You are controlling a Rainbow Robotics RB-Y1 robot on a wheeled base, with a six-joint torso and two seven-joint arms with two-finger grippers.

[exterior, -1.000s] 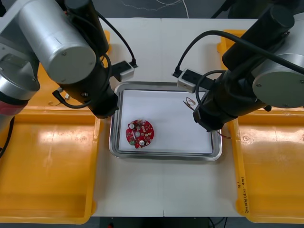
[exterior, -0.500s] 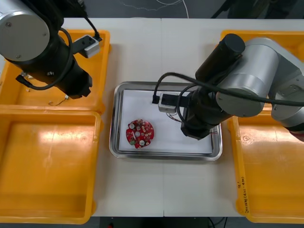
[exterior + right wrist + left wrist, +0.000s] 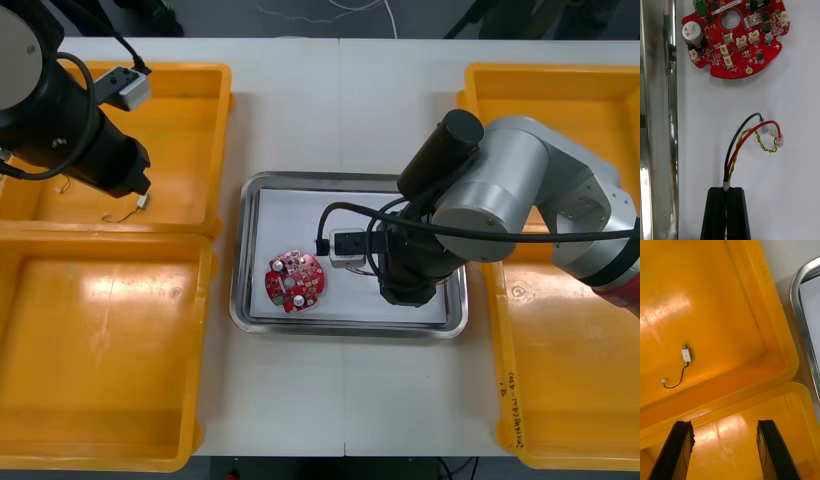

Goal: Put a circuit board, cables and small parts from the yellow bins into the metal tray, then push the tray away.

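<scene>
Left: our left gripper (image 3: 724, 423), fingers spread, over the yellow bins (image 3: 733, 315), a small metal part (image 3: 685, 354) ahead. Centre: circuit board (image 3: 294, 282) lying in the metal tray (image 3: 240, 312). Right: our right gripper (image 3: 727, 189) clamps the red and yellow cable (image 3: 752, 135) just beside the board; we should lower it clear, then release.

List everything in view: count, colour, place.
table: one, light, under everything
bins: four, yellow, two at each side
tray: one, metal, white inside, between the bins
board: one, red, in the tray, toward its left
cable: one bundle, red, black and yellow-green, over the tray near the board
parts: at least two, with wires, far left bin
left gripper: black, open, above where the left bins meet
right gripper: black, shut on the cable, over the tray
</scene>
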